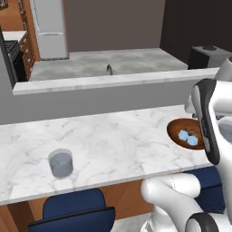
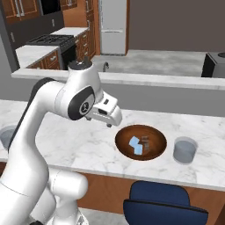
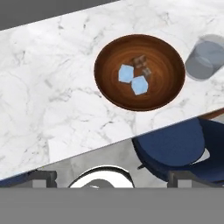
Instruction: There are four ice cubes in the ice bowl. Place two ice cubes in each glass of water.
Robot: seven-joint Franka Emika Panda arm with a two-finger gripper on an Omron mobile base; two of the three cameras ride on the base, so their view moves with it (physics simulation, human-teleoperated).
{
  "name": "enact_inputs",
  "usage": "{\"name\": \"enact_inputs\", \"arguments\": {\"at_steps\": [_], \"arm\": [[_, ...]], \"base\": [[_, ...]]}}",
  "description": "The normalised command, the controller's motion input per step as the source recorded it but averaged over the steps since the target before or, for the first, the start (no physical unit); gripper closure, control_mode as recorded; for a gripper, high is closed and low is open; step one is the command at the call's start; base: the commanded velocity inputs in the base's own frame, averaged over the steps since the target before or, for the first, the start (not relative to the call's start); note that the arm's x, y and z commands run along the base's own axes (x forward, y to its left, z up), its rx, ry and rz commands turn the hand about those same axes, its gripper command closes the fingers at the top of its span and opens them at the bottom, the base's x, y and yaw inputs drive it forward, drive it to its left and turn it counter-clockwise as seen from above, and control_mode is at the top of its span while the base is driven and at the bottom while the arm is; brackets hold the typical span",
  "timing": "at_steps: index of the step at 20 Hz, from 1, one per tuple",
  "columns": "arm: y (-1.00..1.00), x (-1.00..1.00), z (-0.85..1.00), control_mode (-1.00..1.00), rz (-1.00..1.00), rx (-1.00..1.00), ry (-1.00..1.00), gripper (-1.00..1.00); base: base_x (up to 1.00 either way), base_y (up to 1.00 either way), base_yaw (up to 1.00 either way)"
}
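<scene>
Wide dark-brown wooden ice bowl [image 3: 140, 72] sat on white marble counter [image 3: 52, 96], holding pale-blue ice cubes [image 3: 133, 79]; clear bluish tumbler [image 3: 205, 57] just beside it. Two-finger gripper [image 3: 107, 177] spread wide, empty, above.

Home kitchen, rendered. White marble counter [image 1: 104, 145] forms a breakfast bar with blue stools [image 2: 165, 204] tucked under it and a raised grey ledge [image 1: 113, 82] behind. Past the ledge, a second counter with a faucet [image 1: 109, 69], a white fridge [image 2: 113, 26] against the back wall, a black stove [image 2: 55, 41] and wood cabinets [image 2: 85, 37] on the left side.
</scene>
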Motion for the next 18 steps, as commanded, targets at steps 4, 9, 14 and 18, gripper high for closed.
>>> {"name": "enact_inputs", "arguments": {"at_steps": [4, 9, 14, 18], "arm": [[-0.43, 0.01, -0.35, -1.00, -0.01, 0.00, 0.08, -1.00], [-0.26, 0.17, -0.47, -1.00, 0.00, -0.03, 0.00, -1.00], [-0.20, 0.36, -0.41, -1.00, 0.00, 0.00, 0.00, -1.00], [-0.17, 0.44, -0.33, -1.00, 0.00, 0.00, 0.00, -1.00]], "base": [[0.00, 0.00, 0.00], [0.00, 0.00, 0.00], [0.00, 0.00, 0.00], [0.00, 0.00, 0.00]]}}
